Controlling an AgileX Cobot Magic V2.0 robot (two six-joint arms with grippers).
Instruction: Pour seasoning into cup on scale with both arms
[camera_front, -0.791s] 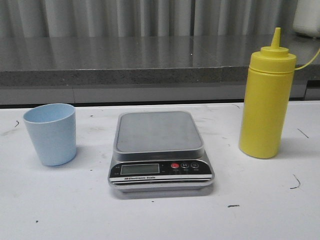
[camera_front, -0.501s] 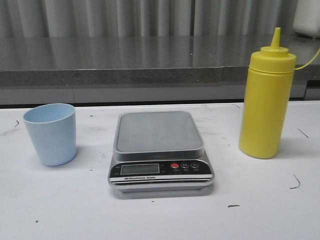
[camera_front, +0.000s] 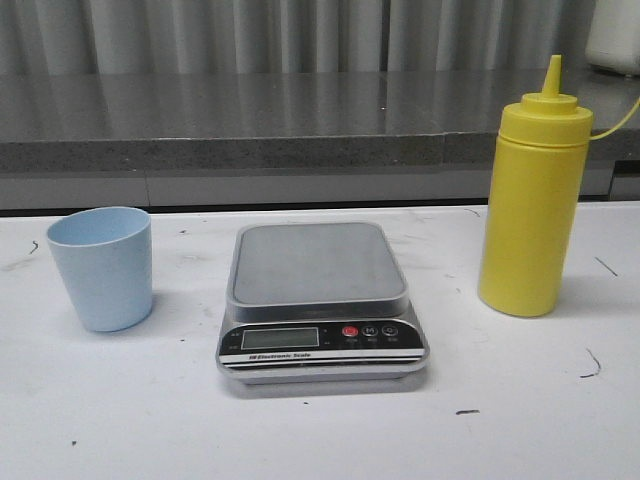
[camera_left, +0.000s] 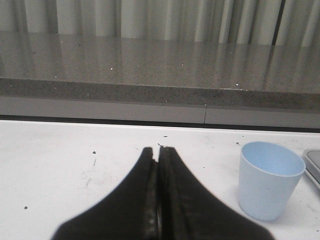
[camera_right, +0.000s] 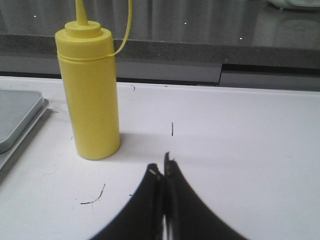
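Front view: flat silver digital kitchen scale (camera_front: 322, 300) with square steel platform is sitting mid-table on the white tabletop (camera_front: 520, 420), nothing on the platform. Small pale blue plastic tumbler cup (camera_front: 101, 267) is standing upright on the table to the scale's left, apart from it, not on it. Tall yellow plastic squeeze bottle (camera_front: 533, 198) with pointed nozzle cap is standing upright to the scale's right, also apart. Neither arm is showing in this view.

Left wrist view: black left gripper (camera_left: 159, 152) is hovering low over bare table, fingers pressed together, holding nothing. The cup (camera_left: 269, 180) is sitting near it, off to one side of the fingertips and a bit ahead, not touching. Scale edge (camera_left: 313, 165) is peeking in just beyond the cup.

Right wrist view: black right gripper (camera_right: 164, 170) is also closed with fingers together, gripping nothing, over bare table. The bottle (camera_right: 91, 91) is standing near it, ahead and to one side, clear of the fingers. Scale corner (camera_right: 20, 122) is showing past the bottle. A grey stone ledge (camera_front: 250, 125) is running behind the table.
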